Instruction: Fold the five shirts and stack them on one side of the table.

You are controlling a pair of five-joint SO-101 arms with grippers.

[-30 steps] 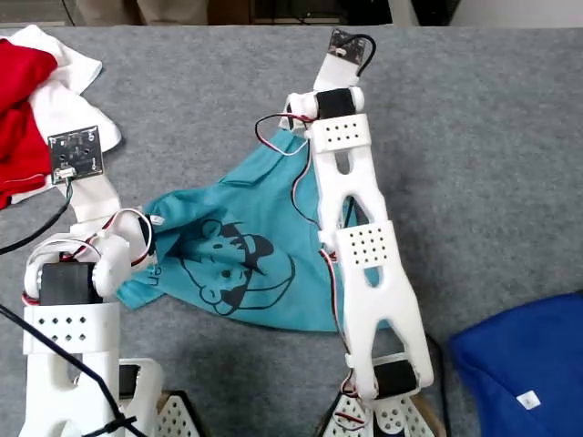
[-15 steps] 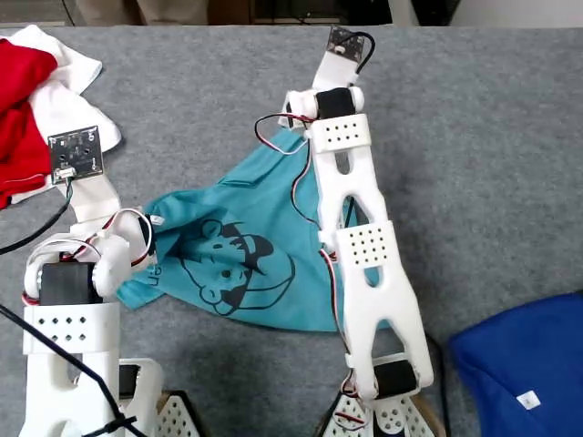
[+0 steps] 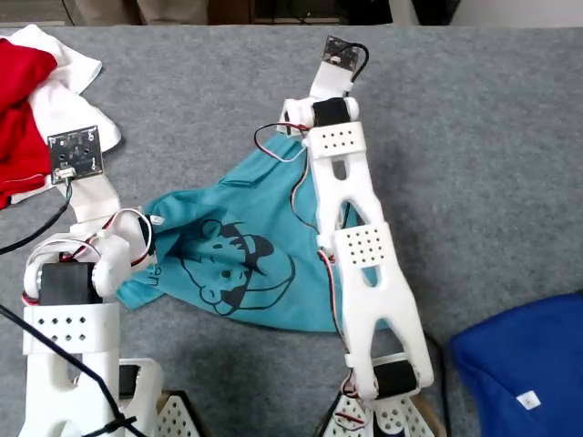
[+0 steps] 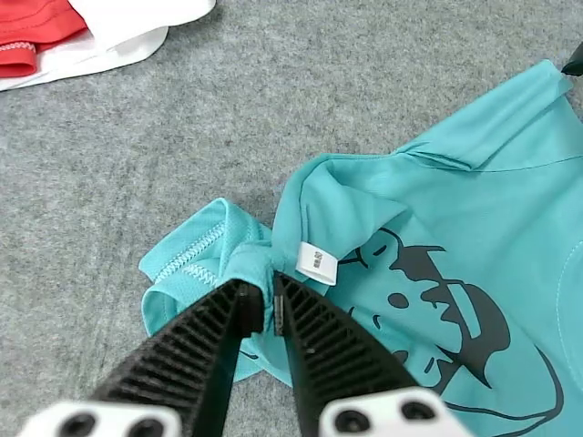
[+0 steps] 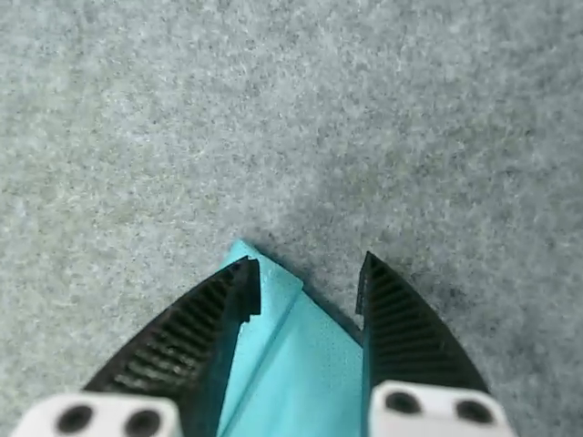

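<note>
Left hand (image 4: 267, 299) was clamped shut on a bunched edge of the teal shirt (image 3: 246, 264). Right hand (image 5: 305, 273) was open, jaws straddling that shirt's far corner. Teal shirt lay crumpled mid bench (image 3: 474, 137). Red shirt (image 3: 18, 100) and white shirt (image 3: 77, 100) were at the far left corner, blue shirt (image 3: 519, 364) at the near right corner.

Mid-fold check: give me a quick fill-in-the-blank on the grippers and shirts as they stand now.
The left gripper is ___ on the bunched edge of the teal shirt.
The right gripper has its jaws ___ around a corner of that shirt.
The blue shirt lies apart from it, nearest the ___ arm's base.
Missing words: shut, open, right.
</note>
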